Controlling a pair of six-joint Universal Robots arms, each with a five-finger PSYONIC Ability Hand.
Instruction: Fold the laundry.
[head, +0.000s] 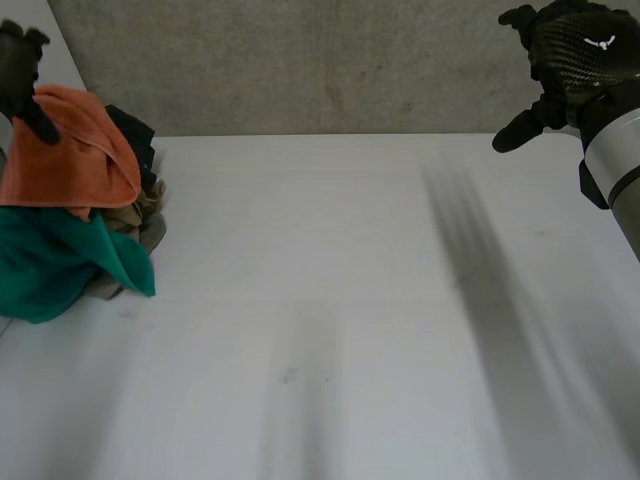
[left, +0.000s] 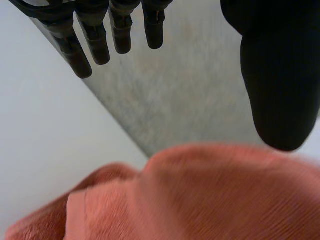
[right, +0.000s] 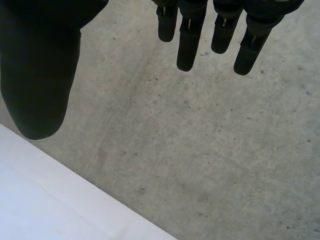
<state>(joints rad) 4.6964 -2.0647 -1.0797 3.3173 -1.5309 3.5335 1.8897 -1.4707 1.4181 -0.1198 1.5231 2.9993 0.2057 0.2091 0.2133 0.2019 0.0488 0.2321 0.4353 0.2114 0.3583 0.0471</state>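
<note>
A heap of laundry lies at the table's far left: an orange towel on top, a teal cloth below it, dark and olive pieces behind. My left hand hovers over the orange towel, its fingers straight and the thumb spread, holding nothing. My right hand is raised above the table's far right corner, open, with its fingers and thumb apart and nothing between them.
The white table stretches bare from the heap to the right side. A grey concrete floor shows beyond its far edge. The right wrist view looks onto grey floor past the table edge.
</note>
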